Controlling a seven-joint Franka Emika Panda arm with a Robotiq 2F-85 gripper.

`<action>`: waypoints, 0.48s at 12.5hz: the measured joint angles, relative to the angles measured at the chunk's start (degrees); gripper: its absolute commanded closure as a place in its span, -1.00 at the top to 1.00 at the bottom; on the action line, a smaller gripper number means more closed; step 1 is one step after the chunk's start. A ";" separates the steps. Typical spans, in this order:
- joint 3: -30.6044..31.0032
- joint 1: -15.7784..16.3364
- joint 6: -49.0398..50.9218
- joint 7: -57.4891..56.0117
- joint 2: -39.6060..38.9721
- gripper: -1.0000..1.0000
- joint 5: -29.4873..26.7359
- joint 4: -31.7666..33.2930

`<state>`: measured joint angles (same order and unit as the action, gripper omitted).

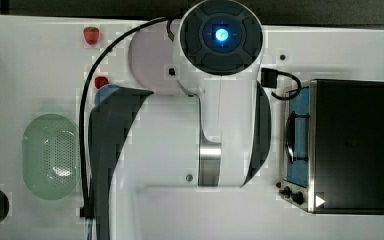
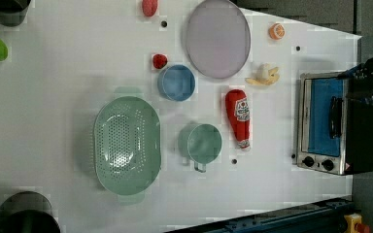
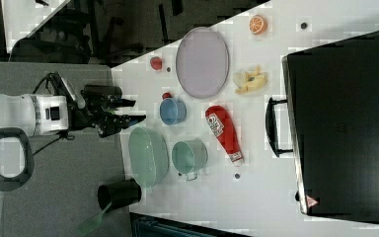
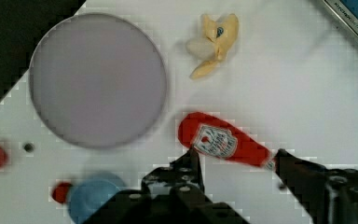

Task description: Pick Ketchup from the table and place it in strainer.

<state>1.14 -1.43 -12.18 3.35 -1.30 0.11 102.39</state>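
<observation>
End effector (image 4: 235, 156) seen open, nothing gripped. Ketchup (image 2: 239, 118) lying flat on surface (image 2: 53, 97), right of green cup (image 2: 203, 143) in left view; strainer (image 2: 126, 142) well apart.

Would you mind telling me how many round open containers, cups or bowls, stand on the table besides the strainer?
2: the blue bowl beside the grey plate, and the green cup between the strainer and the Ketchup.
</observation>
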 measured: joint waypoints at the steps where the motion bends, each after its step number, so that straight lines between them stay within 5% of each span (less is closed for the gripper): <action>1: 1.43 -1.72 4.11 0.00 3.18 0.59 -0.26 3.25; 3: 1.98 -3.62 7.87 -0.01 10.56 1.00 -1.30 8.34; 6: 1.50 -5.04 8.38 -1.70 16.08 1.00 -1.39 8.39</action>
<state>2.64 -6.48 -3.79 1.65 14.77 -1.29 110.79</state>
